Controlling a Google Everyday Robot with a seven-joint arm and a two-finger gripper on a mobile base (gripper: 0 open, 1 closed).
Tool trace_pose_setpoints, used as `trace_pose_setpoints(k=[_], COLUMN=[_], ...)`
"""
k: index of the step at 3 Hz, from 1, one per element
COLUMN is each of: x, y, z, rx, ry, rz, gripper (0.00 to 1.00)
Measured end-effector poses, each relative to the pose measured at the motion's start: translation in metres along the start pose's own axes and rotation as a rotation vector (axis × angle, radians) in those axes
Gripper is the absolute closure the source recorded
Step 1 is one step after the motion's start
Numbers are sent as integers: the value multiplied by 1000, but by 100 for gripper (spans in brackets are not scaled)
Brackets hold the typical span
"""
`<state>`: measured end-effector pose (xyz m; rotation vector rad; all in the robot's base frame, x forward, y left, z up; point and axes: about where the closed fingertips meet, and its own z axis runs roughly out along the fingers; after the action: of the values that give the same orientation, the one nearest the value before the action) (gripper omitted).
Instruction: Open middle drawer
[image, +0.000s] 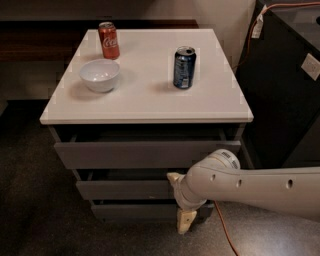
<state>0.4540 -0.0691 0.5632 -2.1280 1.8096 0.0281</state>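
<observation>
The gripper (180, 199) is sitting low at the front-right of the cabinet, right against the middle drawer (125, 190). Its two cream fingers are spreading wide: the upper one (174, 178) is riding at the drawer's top edge and the lower one (186, 221) is hanging down past the bottom front (130, 211). It's looking open w/ nothing clamped, though the wrist is hiding the actual contact, so a hook behind the lip can't be confirmed. For this step, IMO the upper finger needs to be catching behind the top lip of the front, since there's no handle. The pull should then be going straight out toward the camera, level, w/o twisting, because the grip point is sitting off-centre to the right and a skewed pull could be jamming the box. It's also worth keeping the lower finger off the bottom front and the orange cable (225, 232) out from under the arm. As for the drawer: it's a plain grey flat front, no handle, lying between the wider top front (145, 154) and the narrower bottom one. A dark gap is showing above it, approx. closed or barely out.
</observation>
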Motion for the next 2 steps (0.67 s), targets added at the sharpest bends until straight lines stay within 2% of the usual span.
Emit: trace_pose_setpoints(k=[2], x=[49], y=[-14], z=[51], rx=[40], ry=[15], rz=[94], gripper=[0])
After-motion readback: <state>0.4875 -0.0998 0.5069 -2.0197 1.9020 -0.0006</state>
